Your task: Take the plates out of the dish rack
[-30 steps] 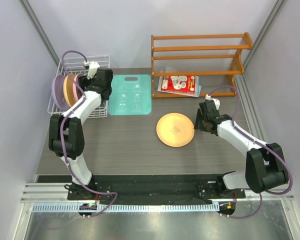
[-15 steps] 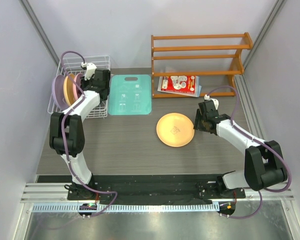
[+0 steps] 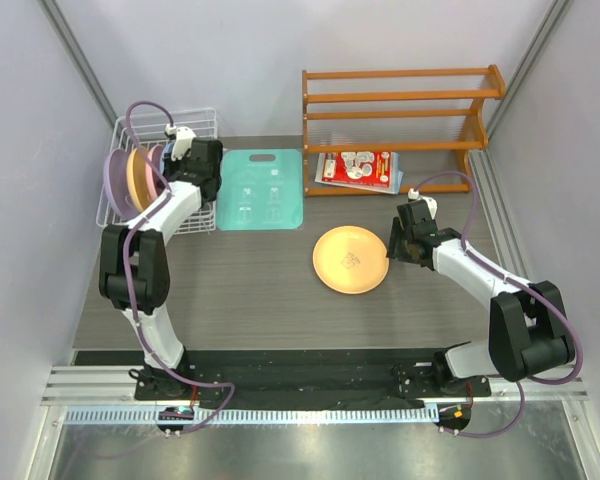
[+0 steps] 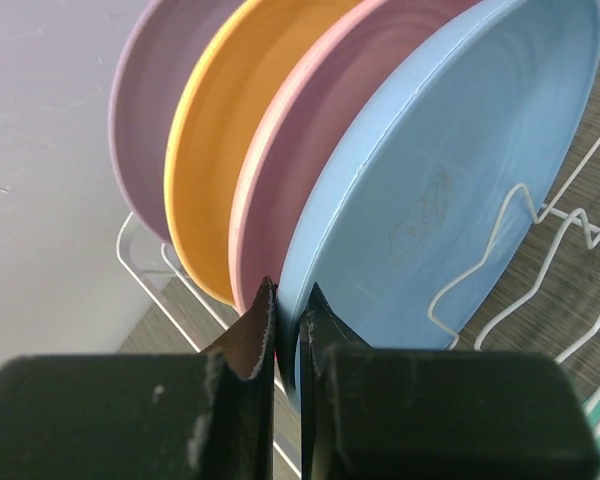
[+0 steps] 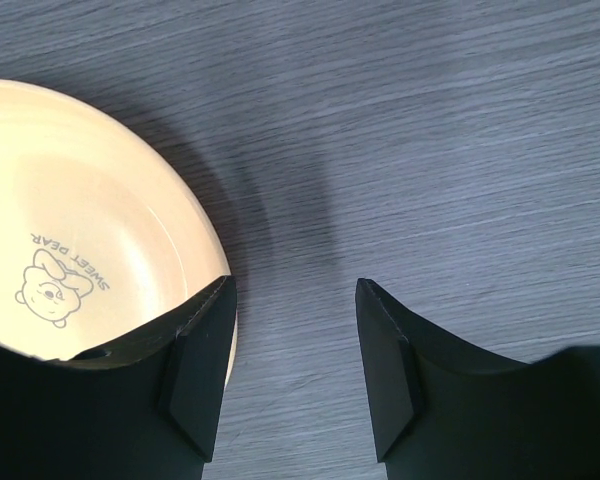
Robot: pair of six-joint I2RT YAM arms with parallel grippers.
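Our left gripper [image 4: 288,300] has closed on the round light-blue plastic plate [image 4: 450,170], rim pinched; right gripper [image 5: 292,290] spread over open worktop [image 5: 430,150].

Table [image 3: 240,290] with dish rack [image 3: 204,124], cutting board [image 3: 261,190], orange plate [image 3: 350,259], wooden shelf [image 3: 395,96]

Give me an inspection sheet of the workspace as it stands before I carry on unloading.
Surface: dark wood-grain table, one orange plate lying flat on it.
Job's things: white dish rack holds lavender plate, yellow plate, pink plate and light blue plate, all on edge.
Clutter: teal cutting board; red package at the foot of the wooden shelf.
Grippers: left gripper shut on the light blue plate's rim; right gripper open beside the orange plate.
Cables: purple cable loops above the dish rack; no snag seen.
Surroundings: pale walls; nothing else seen.
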